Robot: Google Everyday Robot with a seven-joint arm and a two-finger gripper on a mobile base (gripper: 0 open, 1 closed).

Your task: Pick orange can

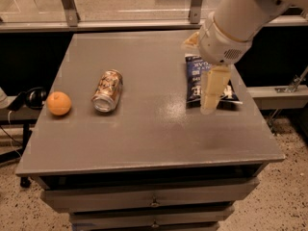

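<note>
The orange can point(108, 90) lies on its side on the left part of the grey table point(154, 138), its silver end facing the front. It has an orange-brown and white patterned label. My gripper point(213, 91) hangs from the white arm point(240, 18) over the right part of the table, above the dark blue chip bag point(197, 76). It is well to the right of the can and holds nothing that I can see.
A round orange fruit point(59, 103) sits near the table's left edge, left of the can. The chip bag is partly hidden by the arm. A glass rail point(96, 4) runs behind the table. Drawers point(154, 203) are below the front edge.
</note>
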